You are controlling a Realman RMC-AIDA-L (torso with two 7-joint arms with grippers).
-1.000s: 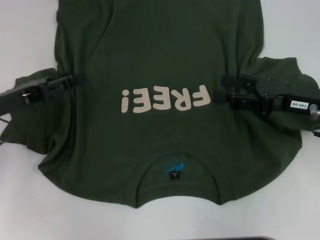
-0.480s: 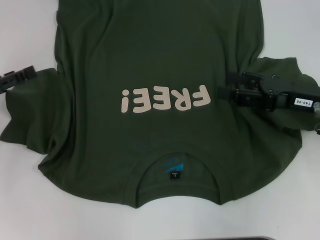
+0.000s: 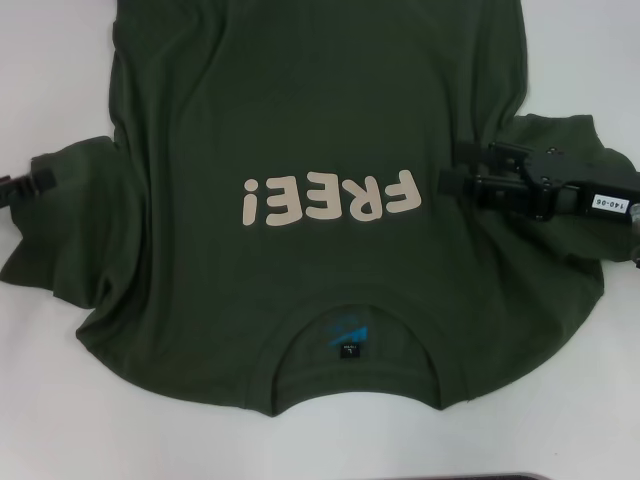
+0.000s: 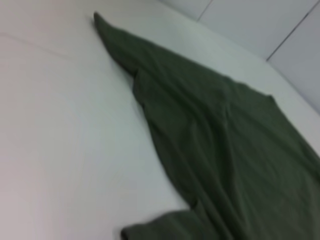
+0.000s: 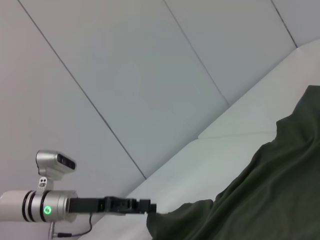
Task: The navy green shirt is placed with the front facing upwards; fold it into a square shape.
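**Olive cotton tee, unfolded, front up**

Navy green shirt: spread flat on white table, collar near, cream print showing. Right gripper: over right sleeve, tips beside print; its jaws apart, how wide cannot be told, possibly lining up a sleeve fold. Left gripper: at left frame edge, touching left sleeve; grip unreadable.

the left gripper is seen at the shirt's left sleeve edge; the right gripper is held over its right sleeve, fingers parted.
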